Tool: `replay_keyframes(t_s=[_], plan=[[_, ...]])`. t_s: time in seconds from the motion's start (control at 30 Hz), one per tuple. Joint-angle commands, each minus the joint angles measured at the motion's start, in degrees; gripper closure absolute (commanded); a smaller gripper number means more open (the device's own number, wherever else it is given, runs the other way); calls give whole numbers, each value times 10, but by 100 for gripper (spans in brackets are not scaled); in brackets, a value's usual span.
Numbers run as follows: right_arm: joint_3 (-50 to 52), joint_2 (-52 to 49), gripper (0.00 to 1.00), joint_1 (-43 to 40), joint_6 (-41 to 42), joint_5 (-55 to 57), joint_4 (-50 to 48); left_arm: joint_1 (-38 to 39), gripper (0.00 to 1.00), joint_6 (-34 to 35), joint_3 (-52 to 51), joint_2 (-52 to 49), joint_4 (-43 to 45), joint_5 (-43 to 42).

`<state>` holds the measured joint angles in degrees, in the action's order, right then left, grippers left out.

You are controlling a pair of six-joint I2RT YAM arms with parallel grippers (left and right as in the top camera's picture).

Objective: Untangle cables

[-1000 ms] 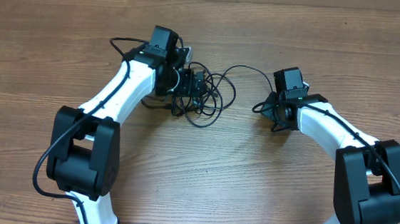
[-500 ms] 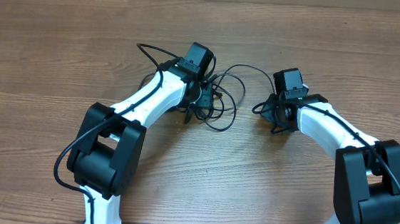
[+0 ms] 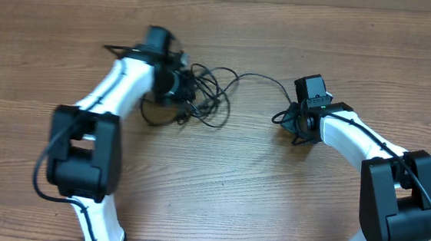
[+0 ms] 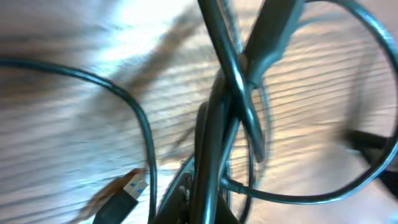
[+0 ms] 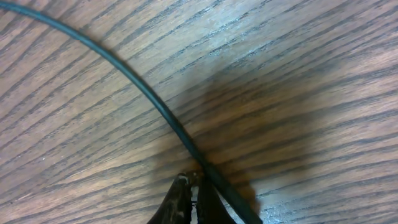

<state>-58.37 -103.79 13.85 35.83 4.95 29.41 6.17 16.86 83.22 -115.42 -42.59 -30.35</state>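
Observation:
The cables (image 3: 206, 97) lie in a tangled black bunch on the wooden table, left of centre. My left gripper (image 3: 179, 91) is at the bunch's left side, shut on several strands. The blurred left wrist view has the cables (image 4: 233, 81) rising from between its jaws, and a silver-tipped USB plug (image 4: 134, 188) hangs beside them. One strand (image 3: 269, 79) arcs right to my right gripper (image 3: 281, 116). In the right wrist view the fingers (image 5: 185, 198) are pressed together. The strand (image 5: 149, 99) runs along the outside of the right finger, touching it.
The table's far edge (image 3: 225, 1) runs along the top of the overhead view. Both arm bases stand at the near edge. A loose loop of cable (image 3: 153, 114) lies just below the left gripper.
My left gripper has shut on the bunch. It swung right, then back left, dragging the tangle leftward and straightening the strand to the right gripper. The right arm has not moved.

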Motion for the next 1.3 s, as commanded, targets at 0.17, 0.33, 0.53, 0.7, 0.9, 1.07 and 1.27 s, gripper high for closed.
replay_keyframes(t_s=[0.17,0.33,0.53,0.7,0.9,1.07,1.27], plan=[[10,-5,96,-4,2,98,19,-114,96,-28,-6,22,-11,38],[10,-5,96,-6,26,155,47,-136,96,14,-55,22,17,89],[10,-5,96,-42,103,196,100,-137,95,20,-116,22,96,82],[-2,-5,95,-104,103,129,133,-137,96,6,-118,22,130,-50],[-88,-5,61,-142,-16,-177,173,-136,96,-1,-118,22,154,-111],[-130,-5,50,-108,-18,-337,151,-137,96,-1,-118,22,155,-110],[-129,-5,38,-18,-14,-344,45,-137,96,-1,-118,22,154,-110]])
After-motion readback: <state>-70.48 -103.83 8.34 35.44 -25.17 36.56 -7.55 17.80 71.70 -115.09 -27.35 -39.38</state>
